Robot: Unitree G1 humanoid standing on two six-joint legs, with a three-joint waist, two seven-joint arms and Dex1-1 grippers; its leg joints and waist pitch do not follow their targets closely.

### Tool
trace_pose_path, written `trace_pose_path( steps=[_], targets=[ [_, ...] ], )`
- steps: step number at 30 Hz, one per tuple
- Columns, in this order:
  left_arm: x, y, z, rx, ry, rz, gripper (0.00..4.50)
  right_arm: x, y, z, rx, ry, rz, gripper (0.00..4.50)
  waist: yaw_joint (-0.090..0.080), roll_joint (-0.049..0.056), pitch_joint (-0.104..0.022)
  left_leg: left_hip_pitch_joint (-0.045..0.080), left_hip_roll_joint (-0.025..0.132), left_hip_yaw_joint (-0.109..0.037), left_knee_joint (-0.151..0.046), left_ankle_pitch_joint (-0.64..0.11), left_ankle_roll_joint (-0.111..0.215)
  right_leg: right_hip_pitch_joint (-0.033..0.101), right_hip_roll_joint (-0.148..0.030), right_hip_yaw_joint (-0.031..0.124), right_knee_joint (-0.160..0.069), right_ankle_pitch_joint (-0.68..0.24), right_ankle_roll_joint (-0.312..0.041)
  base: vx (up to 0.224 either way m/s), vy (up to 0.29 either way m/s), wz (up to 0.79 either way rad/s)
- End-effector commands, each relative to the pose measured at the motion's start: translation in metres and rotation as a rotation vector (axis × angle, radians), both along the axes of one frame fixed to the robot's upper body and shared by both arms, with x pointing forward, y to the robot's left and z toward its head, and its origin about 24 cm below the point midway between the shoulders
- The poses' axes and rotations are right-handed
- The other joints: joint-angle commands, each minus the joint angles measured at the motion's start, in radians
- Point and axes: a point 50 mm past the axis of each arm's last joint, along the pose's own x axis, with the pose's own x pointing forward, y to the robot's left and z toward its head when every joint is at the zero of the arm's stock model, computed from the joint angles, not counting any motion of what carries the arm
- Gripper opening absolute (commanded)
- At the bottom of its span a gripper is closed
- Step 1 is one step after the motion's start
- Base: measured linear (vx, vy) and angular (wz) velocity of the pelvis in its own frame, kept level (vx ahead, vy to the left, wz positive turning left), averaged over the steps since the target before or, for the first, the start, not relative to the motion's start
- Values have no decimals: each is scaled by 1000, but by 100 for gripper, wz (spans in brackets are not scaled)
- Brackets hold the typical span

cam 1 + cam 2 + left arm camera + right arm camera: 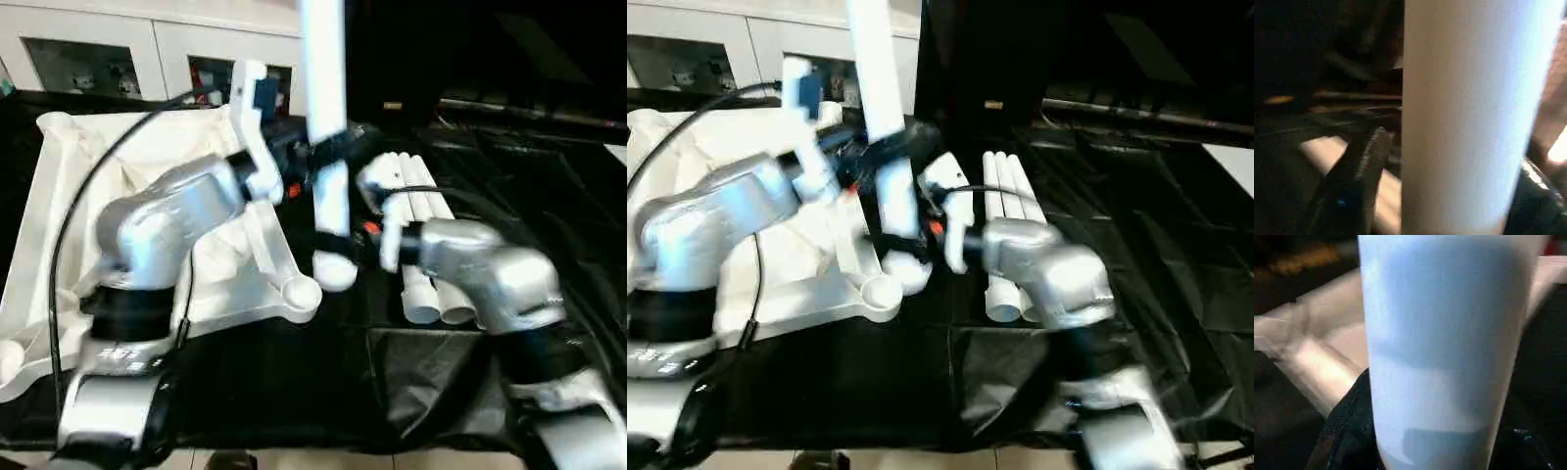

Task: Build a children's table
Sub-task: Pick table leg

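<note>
- Black cloth (441,392): covers the whole work surface and carries the children's table's top and three spare legs.
- White glass-door cabinet (88,49): stands behind the work surface, at the far left.
- White tabletop (59,196): lies upside down on the left half of the cloth with its ribbed underside facing up. The silver left forearm (167,225) reaches across it.
- Silver right forearm (490,269): reaches in from the right, over the near ends of the spare legs.
- Upright leg (323,69): a long white tube standing nearly vertical between the two hands, its top running out of the picture. Its rounded lower end hangs just beside the near right corner of the tabletop; whether it touches anything there cannot be told.
- Three spare legs (421,196): lie side by side on the cloth, right of the upright leg and touching one another.
- Left hand (328,152): sits around the upright leg at mid-height. In the left wrist view one black finger (1359,171) stands close beside the tube; whether the hand is clenched on it cannot be told.
- Right hand (353,233): grasps the upright leg lower down, with dark fingers (1347,421) pressed against the tube in the right wrist view.
- Corner socket (299,294): the round cup at the tabletop's near right corner, open upward, beside the leg's lower end.
</note>
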Motion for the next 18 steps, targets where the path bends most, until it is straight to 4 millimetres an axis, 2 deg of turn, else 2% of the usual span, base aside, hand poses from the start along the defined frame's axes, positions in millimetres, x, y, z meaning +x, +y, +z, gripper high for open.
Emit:
trace_pose_path(
  steps=[1, 2, 4, 6, 8, 11, 14, 18],
  targets=[
    [11, 2, -4, 45, 24, 165, 301, 4, 9, 9, -19, -93, -65, 194, 0, 7, -75, 29, 61, -26, -68, -136, -75, 45, -105, 59, -81, -105, -99, 0, 0, 0],
    [14, 3, -4, 20, 39, 214, 301, 5, 12, 8, -24, -96, -97, 194, -1, 9, -75, 29, 62, -26, -67, -126, -76, 42, -104, 60, -78, -72, -109, 0, 0, 0],
    [16, 3, -3, -1, 50, 259, 301, 6, 16, 6, -29, -99, -128, 193, -2, 8, -77, 29, 62, -27, -65, -120, -70, 44, -104, 58, -74, -31, -122, 0, 0, 0],
    [18, 4, -3, -15, 55, 286, 301, 6, 19, 5, -28, -99, -147, 193, -2, 8, -77, 29, 60, -27, -66, -110, -65, 46, -102, 58, -71, -5, -122, 0, 0, 0],
    [18, 4, -3, -41, 70, 297, 265, 5, 23, 5, -21, -100, -155, 193, -2, 11, -77, 29, 60, -25, -65, -113, -63, 46, -103, 59, -71, 16, -122, 0, 0, 0],
    [19, 3, -2, -70, 81, 302, 260, 6, 25, 4, -17, -111, -175, 193, -2, 14, -75, 31, 61, -26, -67, -141, -70, 45, -104, 59, -75, -14, -121, 0, 0, 0],
    [18, 2, -2, -78, 83, 303, 222, 8, 25, 4, -19, -119, -201, 193, -3, 15, -73, 32, 61, -27, -69, -165, -76, 44, -103, 60, -78, -50, -107, 0, 0, 0],
    [18, 0, 0, -88, 82, 292, 190, 10, 22, 5, -10, -113, -224, 193, -4, 17, -74, 32, 61, -29, -70, -168, -80, 44, -103, 60, -77, -44, -102, 0, 0, 0]
  ],
)
